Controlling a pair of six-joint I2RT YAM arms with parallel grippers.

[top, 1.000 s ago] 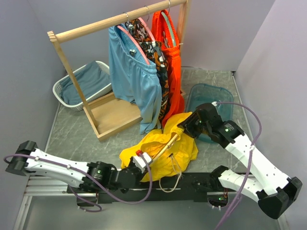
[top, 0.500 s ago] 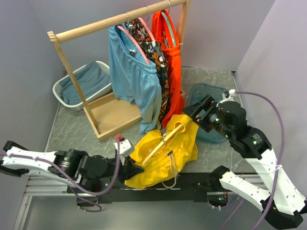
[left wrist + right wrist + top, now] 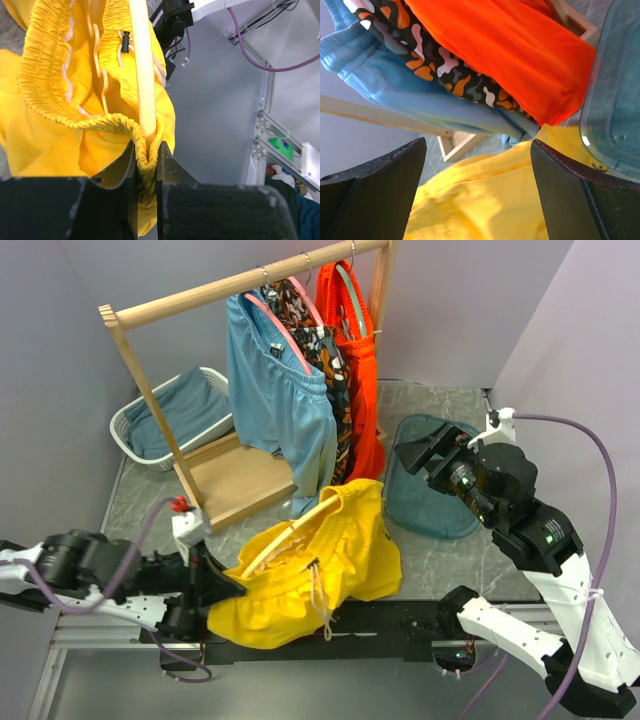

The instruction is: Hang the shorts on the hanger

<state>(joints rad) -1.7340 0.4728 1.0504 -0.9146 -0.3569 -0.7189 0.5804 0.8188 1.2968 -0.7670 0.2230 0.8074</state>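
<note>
A: "Left pincer [image 3: 146, 150]?"
B: "Pinching the shorts [image 3: 320, 560] waistband against the hanger [image 3: 142, 75] end; the hanger is running out toward two o'clock."
A: "Right pincer [image 3: 418, 453]?"
B: "Hovering spread, holding nothing; the hanger's free end is lying at its eight o'clock."

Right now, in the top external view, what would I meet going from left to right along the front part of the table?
left gripper → yellow shorts → blue-green tub. The right gripper overlaps the tub in this view, so I leave it out.
</note>
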